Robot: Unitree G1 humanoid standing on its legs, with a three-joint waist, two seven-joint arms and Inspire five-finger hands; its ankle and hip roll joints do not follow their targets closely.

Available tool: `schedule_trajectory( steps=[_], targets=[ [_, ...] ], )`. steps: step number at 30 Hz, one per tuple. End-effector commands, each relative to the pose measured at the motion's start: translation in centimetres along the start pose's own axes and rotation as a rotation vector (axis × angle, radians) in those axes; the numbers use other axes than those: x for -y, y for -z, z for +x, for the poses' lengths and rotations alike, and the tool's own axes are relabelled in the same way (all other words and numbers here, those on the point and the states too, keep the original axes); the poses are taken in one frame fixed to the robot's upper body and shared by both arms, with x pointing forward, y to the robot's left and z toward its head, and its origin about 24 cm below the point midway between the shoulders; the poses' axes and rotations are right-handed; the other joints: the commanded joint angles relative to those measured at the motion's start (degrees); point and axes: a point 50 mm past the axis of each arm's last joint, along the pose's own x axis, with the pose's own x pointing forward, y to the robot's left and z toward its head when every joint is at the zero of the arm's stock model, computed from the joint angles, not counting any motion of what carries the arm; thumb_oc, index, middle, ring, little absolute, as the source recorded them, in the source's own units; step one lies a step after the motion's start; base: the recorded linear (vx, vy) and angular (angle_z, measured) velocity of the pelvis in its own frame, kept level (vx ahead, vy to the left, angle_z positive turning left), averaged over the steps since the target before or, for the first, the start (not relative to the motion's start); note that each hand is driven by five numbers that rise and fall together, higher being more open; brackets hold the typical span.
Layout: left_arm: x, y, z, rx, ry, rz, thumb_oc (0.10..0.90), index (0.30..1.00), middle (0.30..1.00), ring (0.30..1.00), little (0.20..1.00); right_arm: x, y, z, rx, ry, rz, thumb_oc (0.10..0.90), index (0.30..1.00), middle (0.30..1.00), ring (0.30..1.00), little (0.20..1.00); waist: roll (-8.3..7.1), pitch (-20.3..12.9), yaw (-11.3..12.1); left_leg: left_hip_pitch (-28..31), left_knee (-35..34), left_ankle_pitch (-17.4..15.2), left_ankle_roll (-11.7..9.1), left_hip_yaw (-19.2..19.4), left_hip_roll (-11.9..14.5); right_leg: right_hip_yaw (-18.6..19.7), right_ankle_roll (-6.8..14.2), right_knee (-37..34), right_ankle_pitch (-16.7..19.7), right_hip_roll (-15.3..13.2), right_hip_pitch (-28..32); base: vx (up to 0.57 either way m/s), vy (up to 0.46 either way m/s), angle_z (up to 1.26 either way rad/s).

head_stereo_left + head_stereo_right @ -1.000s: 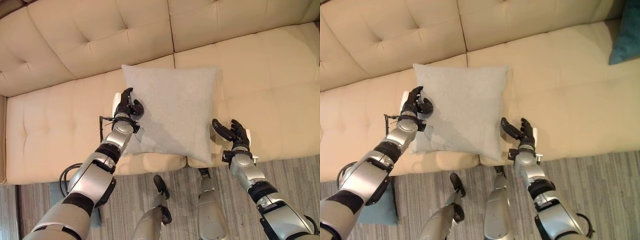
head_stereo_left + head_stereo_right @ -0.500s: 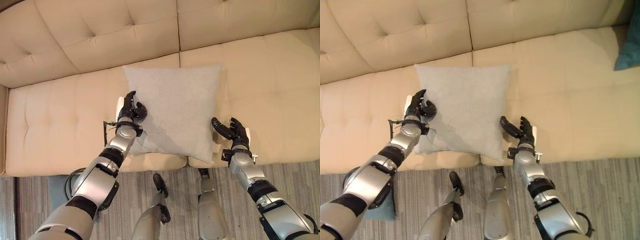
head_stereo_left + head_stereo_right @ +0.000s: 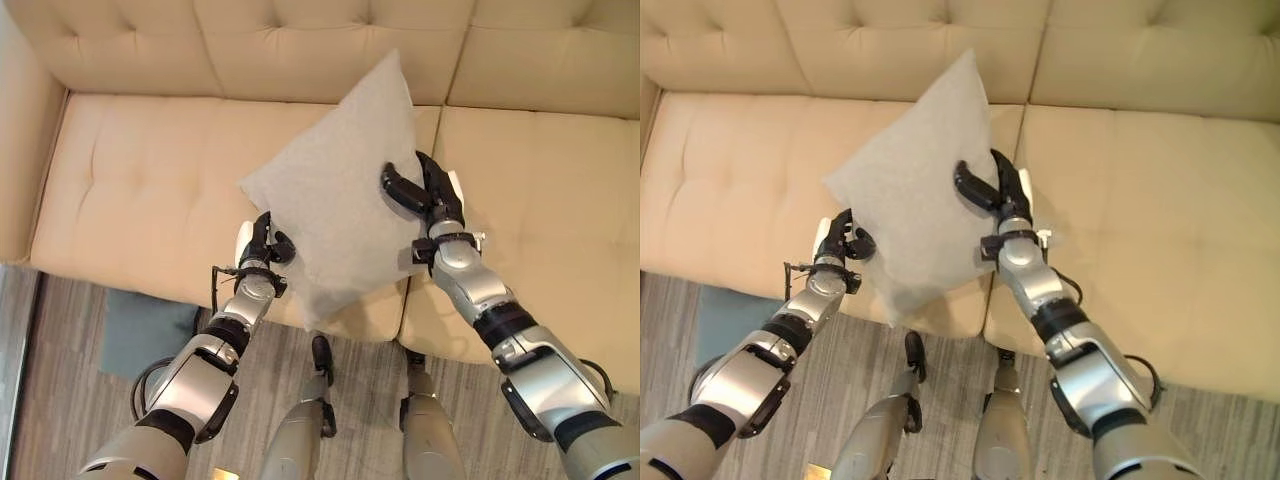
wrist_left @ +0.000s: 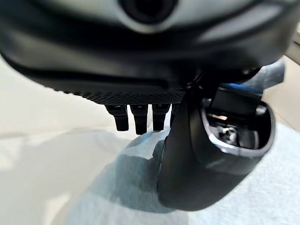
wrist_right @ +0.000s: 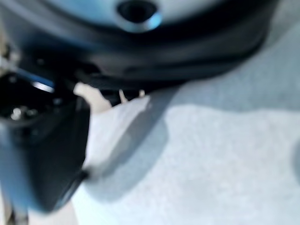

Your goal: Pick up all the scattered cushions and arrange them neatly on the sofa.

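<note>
While both arms reach in from the lower edge of the eye views, a pale grey cushion point(image 3: 335, 205) sits at the centre of the frame, turned like a diamond so that one corner points up toward the sofa's backrest and another hangs down over the front edge of the seat. It lies across the seam between the two seat pads of the cream tufted sofa point(image 3: 130, 180), whose backrest runs along the top of the frame.

At the cushion's lower-left edge, the left hand point(image 3: 258, 245) is still open at the fabric, with its thumb curled onto the top face and its fingers point(image 4: 137, 118) showing beyond the edge in the left wrist view. At the cushion's right edge, right of centre in the frame, the right hand point(image 3: 992, 188) has its dark thumb over the grey face and its fingers at the side, but it is still open as well; the right wrist view shows grey fabric right against the palm.

Below the sofa, striped grey flooring point(image 3: 60, 400) fills the bottom of the frame, and a dark teal cushion point(image 3: 145, 330) lies on it at lower left, just in front of the sofa.
</note>
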Motion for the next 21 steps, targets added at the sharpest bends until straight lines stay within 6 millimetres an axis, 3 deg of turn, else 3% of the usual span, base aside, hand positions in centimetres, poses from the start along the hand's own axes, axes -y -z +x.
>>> schedule_trajectory(
  steps=[1,6,9,15,21],
  targets=[
    [1.4,-3.2,0.1,0.142,0.157,0.058,0.4,0.3,0.3,0.3,0.3,-11.3,-6.1,-1.2,0.192,-0.473,0.076,0.4,0.3,0.3,0.3,0.3,-5.94,-1.4,2.65,-6.82,17.29,-15.91,0.26,1.15,-2.18,5.23,2.06,16.14,-13.92,-4.58,-5.86,0.0,0.007,0.24],
    [0.3,-2.9,0.4,0.138,0.129,0.14,0.4,0.3,0.3,0.3,0.3,-11.4,-3.8,-2.0,0.18,-0.536,-0.116,0.4,0.3,0.3,0.3,0.3,-6.78,-0.86,2.28,-7.19,17.53,-16.04,0.4,1.44,-2.15,5.31,2.13,16.77,-13.79,-4.66,-6.59,0.01,0.007,0.08],
    [-0.5,-2.1,0.6,0.106,0.103,0.151,0.4,0.3,0.3,0.3,0.3,-10.1,-1.6,-2.2,0.141,-0.512,-0.185,0.4,0.3,0.3,0.3,0.3,-7.15,-0.66,1.76,-7.24,17.72,-16.32,0.54,1.67,-2.04,5.5,2.17,16.79,-13.72,-4.62,-6.87,0.0,0.001,0.01],
    [-1.0,-0.9,0.5,0.06,0.08,0.077,0.4,0.3,0.3,0.3,0.3,-8.0,0.3,-2.7,0.116,-0.453,-0.199,0.4,0.3,0.3,0.3,0.3,-7.58,-0.93,0.98,-6.71,17.97,-16.99,0.95,1.99,-1.82,5.96,2.1,16.71,-13.68,-4.35,-6.91,0.0,0.0,0.0],
    [0.2,0.3,-0.5,0.047,0.064,-0.095,0.4,0.3,0.3,0.3,0.3,-5.2,1.9,-5.0,0.132,-0.387,-0.091,0.4,0.3,0.3,0.3,0.3,-8.72,-2.5,-0.32,-4.99,17.52,-17.7,1.14,2.26,-1.3,6.05,1.98,16.03,-14.02,-3.79,-5.61,0.02,-0.035,-0.09]
  ],
)
